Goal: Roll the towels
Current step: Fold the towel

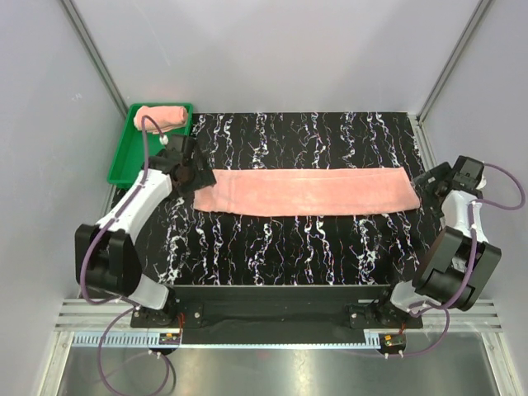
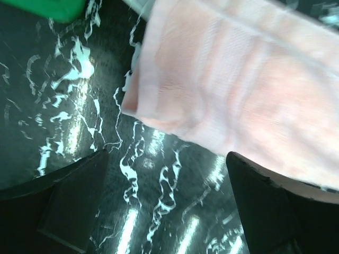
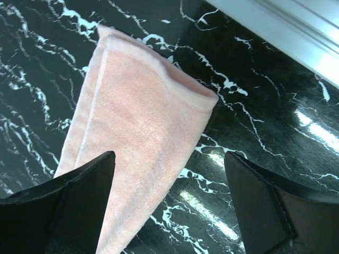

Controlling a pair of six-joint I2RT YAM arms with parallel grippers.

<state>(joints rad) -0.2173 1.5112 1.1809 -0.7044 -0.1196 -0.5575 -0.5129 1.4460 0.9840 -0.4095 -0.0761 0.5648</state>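
Observation:
One salmon-pink towel (image 1: 305, 191) lies flat in a long folded strip across the black marbled mat (image 1: 289, 247). A second pink towel (image 1: 161, 117) sits rolled up in the green tray (image 1: 124, 161) at the back left. My left gripper (image 1: 194, 175) hovers at the strip's left end, open, with only mat between its fingers; in the left wrist view the towel (image 2: 238, 90) lies just beyond the gripper (image 2: 167, 174). My right gripper (image 1: 429, 186) is open at the strip's right end. In the right wrist view the towel's corner (image 3: 143, 121) lies beyond the gripper's (image 3: 167, 164) spread fingers, not pinched.
White walls and slanted aluminium posts (image 1: 91, 49) enclose the table on three sides. A corner of the green tray (image 2: 53, 8) shows in the left wrist view. A pale metal rail (image 3: 286, 26) runs just past the mat's right edge. Both arm bases stand at the near edge.

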